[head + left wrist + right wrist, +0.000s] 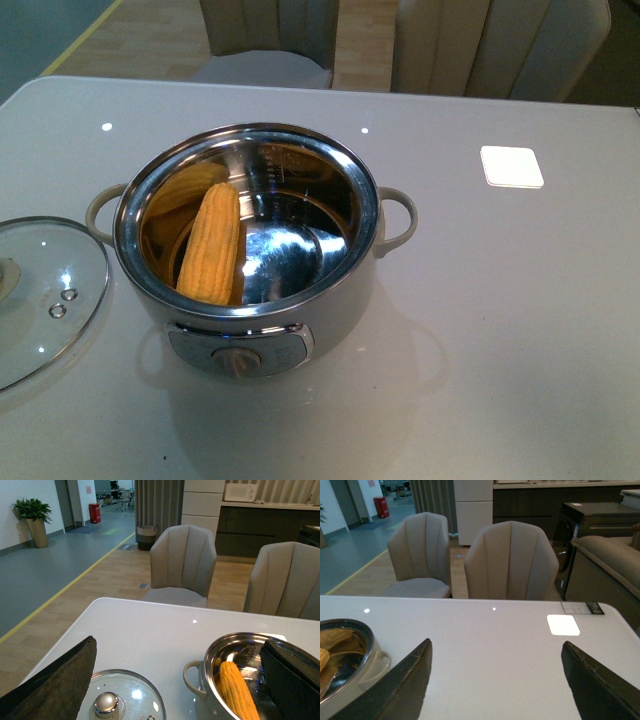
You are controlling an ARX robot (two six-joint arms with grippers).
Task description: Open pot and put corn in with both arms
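Note:
The pot point(340, 290) stands open in the middle of the table, steel bowl bare, knob panel facing me. The yellow corn point(211, 243) leans inside it against the left wall. The corn also shows in the left wrist view point(237, 690), inside the pot point(200, 677). The glass lid point(40, 290) lies flat on the table left of the pot, also in the left wrist view point(125, 695). My left gripper point(177, 655) is open and empty, above the lid and pot. My right gripper point(496, 650) is open and empty over bare table right of the pot point(365, 667). Neither arm shows in the front view.
A white square pad point(511, 166) lies on the table point(500, 330) at the back right, also in the right wrist view point(563, 624). Two beige chairs point(270, 40) stand behind the far edge. A sofa point(615, 565) stands off to the right.

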